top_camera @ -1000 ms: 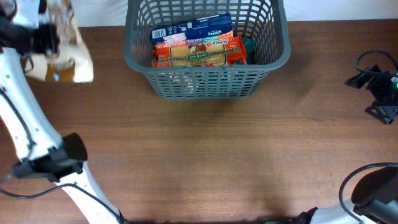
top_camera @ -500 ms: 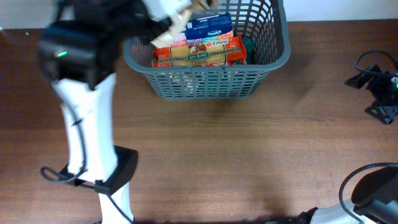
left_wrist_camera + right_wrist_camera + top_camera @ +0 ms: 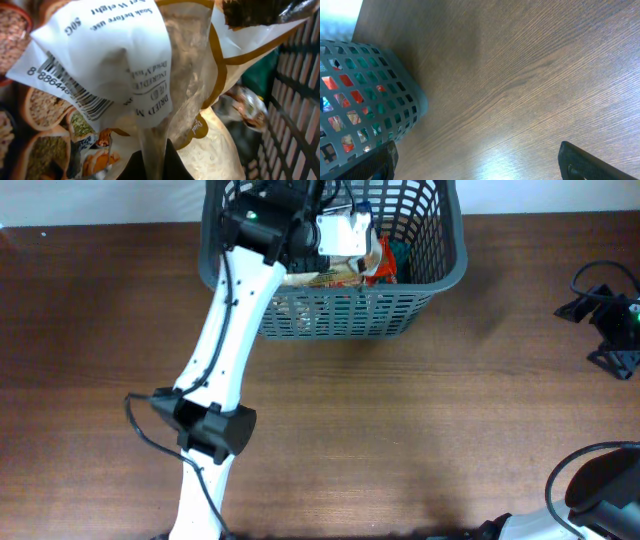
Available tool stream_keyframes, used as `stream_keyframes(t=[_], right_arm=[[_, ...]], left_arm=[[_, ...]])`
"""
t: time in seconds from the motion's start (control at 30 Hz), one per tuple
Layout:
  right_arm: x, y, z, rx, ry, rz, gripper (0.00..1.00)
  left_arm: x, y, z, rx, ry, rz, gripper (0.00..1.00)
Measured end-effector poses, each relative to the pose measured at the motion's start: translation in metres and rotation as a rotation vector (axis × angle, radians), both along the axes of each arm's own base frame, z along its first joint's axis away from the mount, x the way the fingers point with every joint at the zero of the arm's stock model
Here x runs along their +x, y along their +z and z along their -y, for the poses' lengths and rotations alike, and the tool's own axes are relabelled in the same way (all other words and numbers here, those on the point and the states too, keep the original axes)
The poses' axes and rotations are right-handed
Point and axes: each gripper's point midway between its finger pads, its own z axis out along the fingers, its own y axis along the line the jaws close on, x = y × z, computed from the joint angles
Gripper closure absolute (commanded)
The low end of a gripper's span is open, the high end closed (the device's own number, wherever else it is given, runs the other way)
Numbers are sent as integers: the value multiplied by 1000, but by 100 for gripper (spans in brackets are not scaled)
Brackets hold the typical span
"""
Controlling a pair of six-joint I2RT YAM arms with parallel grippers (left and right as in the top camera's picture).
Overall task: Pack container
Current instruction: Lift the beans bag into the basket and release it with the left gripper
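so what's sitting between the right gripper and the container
Only bare wooden table. In the right wrist view nothing lies between the open right gripper and the container, and the overhead view shows the same.

- One container (image 3: 448,272), dark grey with slotted sides.
- Two robot arms: the left arm (image 3: 225,350) and the right arm (image 3: 598,480).
- One clear bag with a white label (image 3: 115,65).
- One red-and-orange packet (image 3: 377,265).
- One green packet (image 3: 400,252).
- More packets lie partly hidden under the left arm, so their total cannot be told.
- One wooden surface (image 3: 400,430).
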Motion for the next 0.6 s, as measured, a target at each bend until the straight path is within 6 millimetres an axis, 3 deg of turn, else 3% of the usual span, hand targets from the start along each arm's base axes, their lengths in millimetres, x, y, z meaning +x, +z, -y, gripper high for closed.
stream_keyframes(t=[0.17,0.6], right_arm=[[0,0,0,0,1,0,1],[0,0,0,0,1,0,1]], left_arm=[[-6,-25,-6,59,10,-73,98],[-8,-32,-11,55,62,-104,98]])
